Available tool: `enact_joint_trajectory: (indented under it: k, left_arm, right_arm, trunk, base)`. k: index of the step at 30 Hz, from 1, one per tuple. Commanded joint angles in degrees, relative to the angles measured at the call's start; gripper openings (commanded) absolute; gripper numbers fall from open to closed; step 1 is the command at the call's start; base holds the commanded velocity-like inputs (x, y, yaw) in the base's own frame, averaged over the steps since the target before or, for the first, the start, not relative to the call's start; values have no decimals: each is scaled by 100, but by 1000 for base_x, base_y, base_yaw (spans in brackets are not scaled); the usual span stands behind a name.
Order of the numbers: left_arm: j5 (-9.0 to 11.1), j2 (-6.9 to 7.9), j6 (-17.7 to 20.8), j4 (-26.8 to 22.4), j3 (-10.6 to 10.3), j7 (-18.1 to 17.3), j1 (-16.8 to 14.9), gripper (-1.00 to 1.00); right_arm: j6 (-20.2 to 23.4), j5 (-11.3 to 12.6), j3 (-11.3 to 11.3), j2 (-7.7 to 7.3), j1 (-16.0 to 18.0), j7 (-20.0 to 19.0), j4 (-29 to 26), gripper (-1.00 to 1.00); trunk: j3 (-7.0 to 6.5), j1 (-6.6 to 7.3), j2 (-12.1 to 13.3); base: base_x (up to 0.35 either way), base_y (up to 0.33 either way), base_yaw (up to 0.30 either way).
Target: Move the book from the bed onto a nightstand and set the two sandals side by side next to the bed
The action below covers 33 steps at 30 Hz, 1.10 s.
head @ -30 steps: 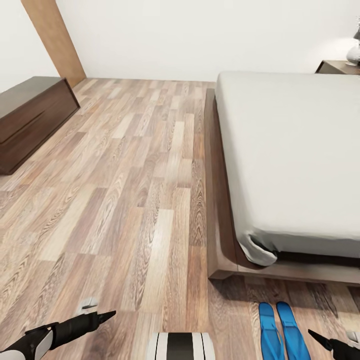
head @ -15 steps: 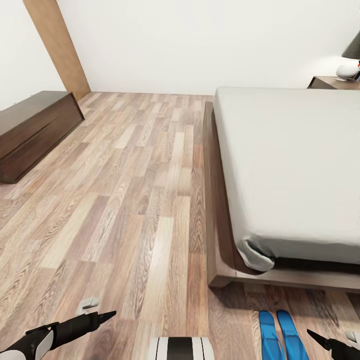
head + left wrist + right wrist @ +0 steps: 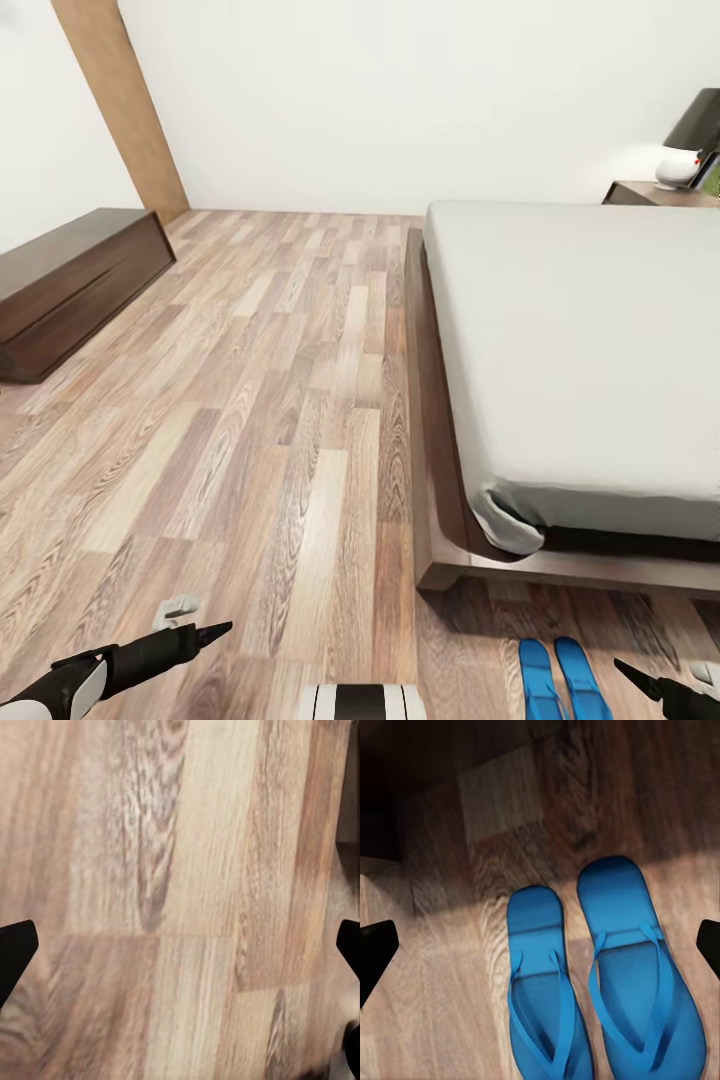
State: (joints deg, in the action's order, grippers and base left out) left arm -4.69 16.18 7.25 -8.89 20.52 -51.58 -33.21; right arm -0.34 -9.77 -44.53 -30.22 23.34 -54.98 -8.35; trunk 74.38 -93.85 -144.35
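Note:
Two bright blue sandals lie side by side on the plank floor just past the foot corner of the bed; they are also in the right wrist view, sandals. My right gripper hangs open above them, empty, and appears at the lower right as right gripper. My left gripper is open over bare floor, its fingertips wide apart. A nightstand with a black-shaded lamp stands beyond the bed. The mattress is bare where it shows; the book is out of view.
A long low dark-brown cabinet stands against the left wall, with a tan wooden post behind it. Wide plank floor runs between cabinet and bed. My own base shows at the bottom edge.
The camera has tilted up: bed, cabinet and sandals sit lower in the picture and the lamp shows more. Both arms keep the same pose.

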Motion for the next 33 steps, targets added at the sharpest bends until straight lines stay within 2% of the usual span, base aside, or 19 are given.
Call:
enact_joint_trajectory:
  k: [1,33]
  left_arm:
    - [-50,-2,49,-8,49,-28,-1,100]
    - [-50,-1,49,-8,49,-28,-1,100]
  right_arm:
    - [-3,-59,-48,0,4,-21,0,100]
    - [-10,-60,-47,6,4,-21,0,100]
  trunk:
    - [-19,3,0]
    - [-728,86,43]
  base:
    - [0,0,0]
    - [0,0,0]
